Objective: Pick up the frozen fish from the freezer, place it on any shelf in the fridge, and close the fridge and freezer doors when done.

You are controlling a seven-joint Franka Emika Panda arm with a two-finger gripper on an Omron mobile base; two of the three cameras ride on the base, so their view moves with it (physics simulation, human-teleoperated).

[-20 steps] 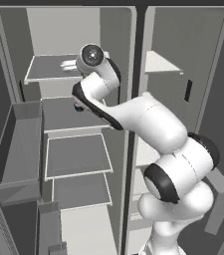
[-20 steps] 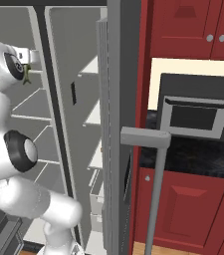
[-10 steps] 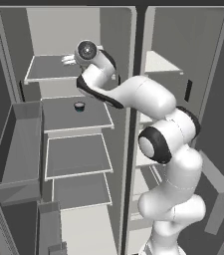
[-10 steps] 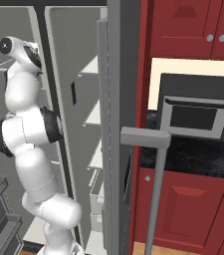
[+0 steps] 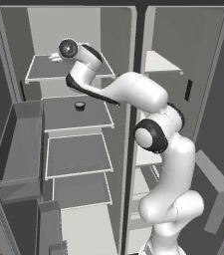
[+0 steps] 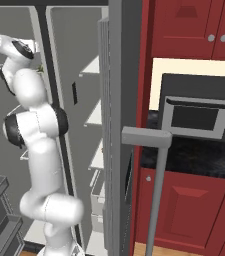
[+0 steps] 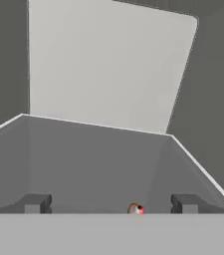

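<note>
Compared with a second before, the white arm had stretched up and back, carrying the gripper (image 7: 109, 203) further along the top shelf (image 5: 44, 74) of the fridge (image 5: 14, 60). Its blocky dark fingertips (image 7: 36, 203) now stood wide apart, holding nothing. Between them a small rounded orange-brown tip, probably the fish (image 7: 136, 209), lay on the smooth matte grey shelf, though too little showed to be sure. Further down, the dark round cup (image 5: 79, 105) sat on the second flat grey shelf, and beyond the divider the freezer (image 5: 183, 74) held thin white shelves, its door (image 6: 121, 125) open.
</note>
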